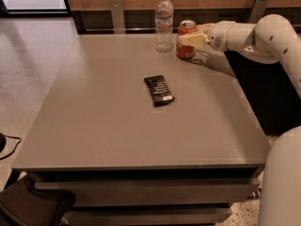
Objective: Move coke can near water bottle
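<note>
The table (108, 126) is seen from its near edge, with the task's things at the far edge, right of centre. The arm (263, 34) is stretched in from the right, low over the far right corner. If it is swung further left at this height, the bottle (163, 25) may be struck.

The bottle stands upright just left of the can (186, 51). It is tall, narrow and seemingly near empty, so it is judged easy to topple or to push off the far edge. A nudge from the can or from a finger would be enough.

The can is held in the gripper (187, 39), which is closed on it from the right: one pale finger is seen across its front and the other is hidden behind it. The can is near the bottle but apart from it, with a narrow gap between them. Whether its base rests on the table or hangs just above cannot be told. If it is released while lifted or tilted, it may tip and roll, and if the fingers are dragged back before they are fully opened, it may be pulled over to the right.

The packet (159, 90) lies flat mid-table, well apart, and no risk is judged from it.

The can's long axis is vertical, the silver top faces up, and no lean is seen.
</note>
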